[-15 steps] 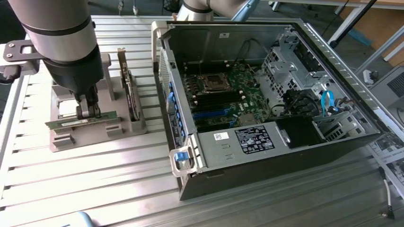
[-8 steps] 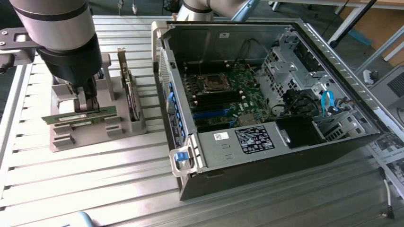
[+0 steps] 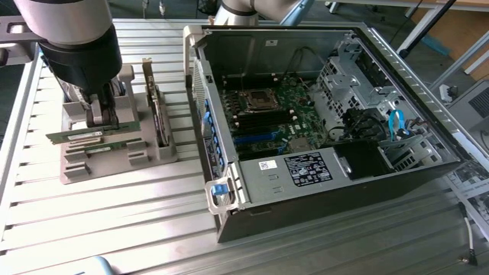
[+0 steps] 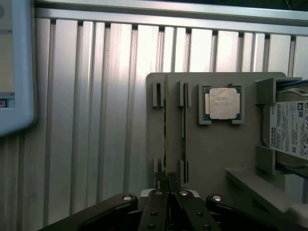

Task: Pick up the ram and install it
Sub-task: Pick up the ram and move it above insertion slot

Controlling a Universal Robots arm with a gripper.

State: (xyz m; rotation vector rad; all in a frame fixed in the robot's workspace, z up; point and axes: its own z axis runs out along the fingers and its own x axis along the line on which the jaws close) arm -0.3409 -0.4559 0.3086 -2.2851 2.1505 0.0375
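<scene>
ram (image 3: 73,136) middle hidden behind gripper (image 3: 103,121), hard drive (image 4: 291,130) cut off at wrist view's edge, case label (image 3: 310,169) print unreadable

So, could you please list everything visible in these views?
ram: one, green, above the holder, gripped.
second ram stick: one, green, alongside it.
holder: one, grey, on the table.
expansion card: one, dark, upright in the holder.
processor chip: one, silver, in the holder.
hard drive: one, pale label, holder's edge.
computer case: one, black, open, exterior view's right of the holder.
table: one, silver slats, underneath.
gripper: one, black, fingers shut on the ram.
</scene>
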